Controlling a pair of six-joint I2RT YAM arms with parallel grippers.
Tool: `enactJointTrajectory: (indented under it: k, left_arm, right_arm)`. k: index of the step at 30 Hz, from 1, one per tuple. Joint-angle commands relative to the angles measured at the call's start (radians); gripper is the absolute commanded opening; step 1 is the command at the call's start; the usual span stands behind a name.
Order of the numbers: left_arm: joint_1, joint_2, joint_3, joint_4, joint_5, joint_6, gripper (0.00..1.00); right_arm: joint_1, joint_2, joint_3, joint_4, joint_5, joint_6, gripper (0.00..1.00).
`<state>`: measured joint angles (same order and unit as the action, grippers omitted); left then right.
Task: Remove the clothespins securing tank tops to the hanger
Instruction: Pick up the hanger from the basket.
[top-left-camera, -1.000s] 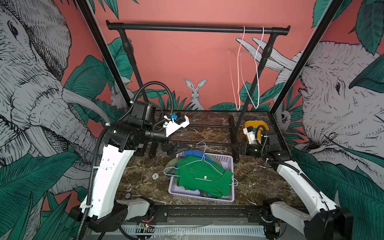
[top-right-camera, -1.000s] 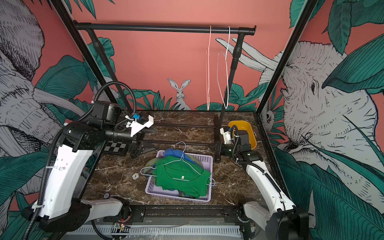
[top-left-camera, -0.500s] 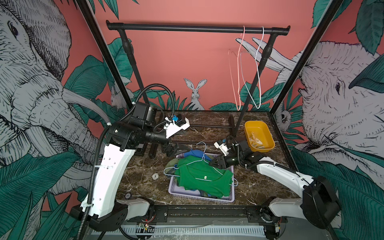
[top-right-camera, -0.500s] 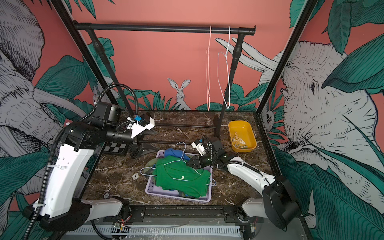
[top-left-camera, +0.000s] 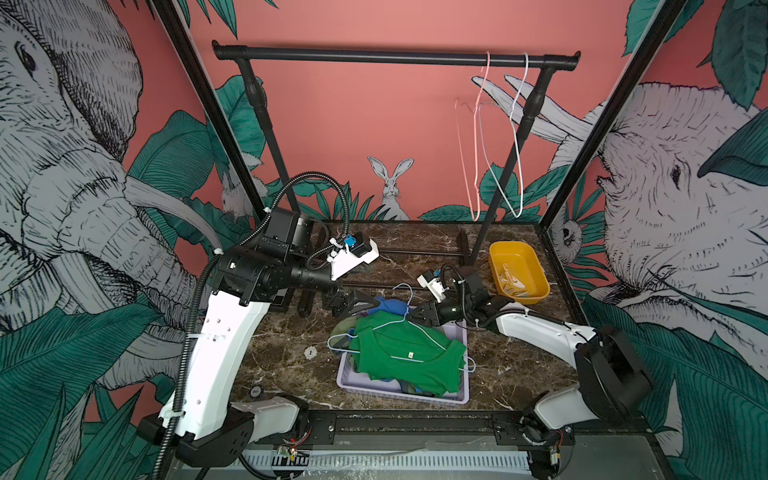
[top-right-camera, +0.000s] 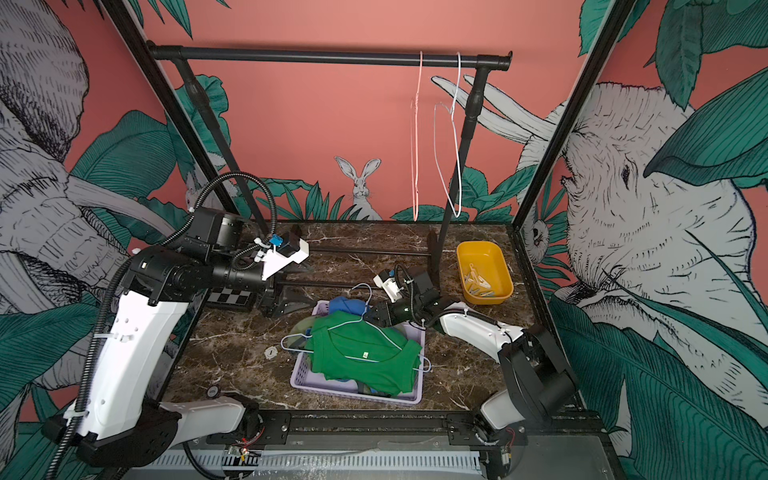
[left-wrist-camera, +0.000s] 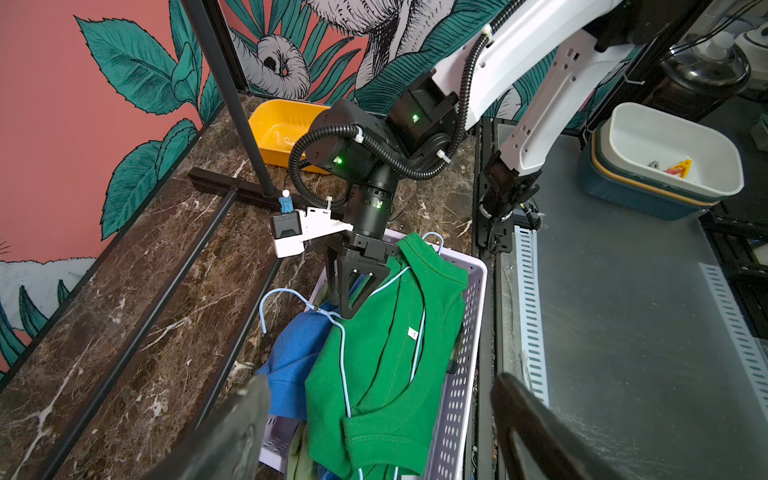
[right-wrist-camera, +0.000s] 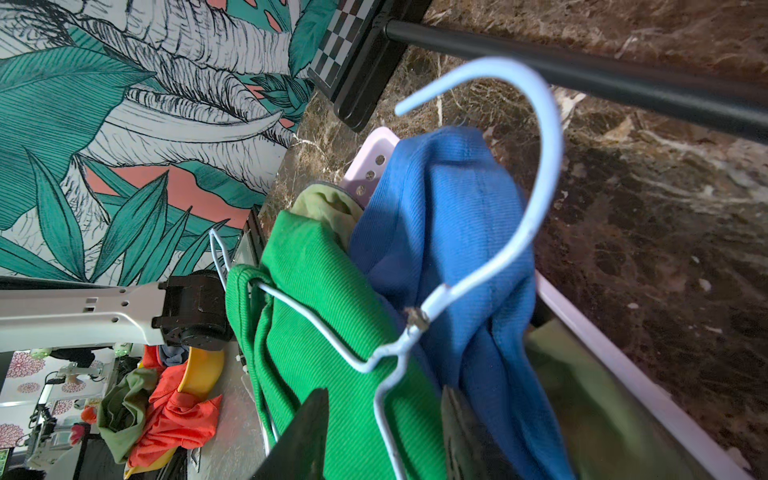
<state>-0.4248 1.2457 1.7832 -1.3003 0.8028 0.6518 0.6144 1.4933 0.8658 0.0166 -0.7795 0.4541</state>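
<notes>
Marble tabletop: rack rail behind tank tops

Green tank top piled on the lavender basket, blue top bunched at its far edge, right gripper right there too. Yellow tray of clothespins sits beyond the basket's far-right corner.

Right arm is off the yellow bin at back-right: a sec ago it reaches over it, now it's swung across to the lilac basket, elbow folded low at front-right. Bin + clothespins inside are now uncovered in both top views. Right gripper is now at the basket's far corner, just over the green top, jaws apart w/ the hanger wire btw them.
</notes>
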Motion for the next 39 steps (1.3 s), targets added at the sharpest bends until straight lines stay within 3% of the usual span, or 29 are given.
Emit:
enactJointTrajectory:
  k: [1,17,29,34,39]
  left_arm:
    - [-0.004,-0.027,-0.011,-0.01,0.019,0.025,0.85]
    - [-0.003,-0.043,-0.023,-0.013,0.021,0.027,0.85]
    - [-0.003,-0.049,-0.022,-0.006,0.016,0.022,0.86]
    - [-0.003,-0.055,-0.047,0.108,-0.101,-0.094,0.85]
    - [-0.003,-0.052,-0.023,0.166,-0.192,-0.167,0.84]
  right_arm:
    - [0.007,0.022,0.036,0.057,-0.04,-0.009,0.44]
    - [0.022,0.08,0.027,0.177,-0.143,0.043,0.38]
    - [0.028,0.04,0.007,0.148,-0.173,0.022,0.15]
    - [0.028,-0.022,0.01,0.111,-0.165,0.013,0.03]
    - [0.029,-0.142,0.047,0.009,-0.104,-0.029,0.0]
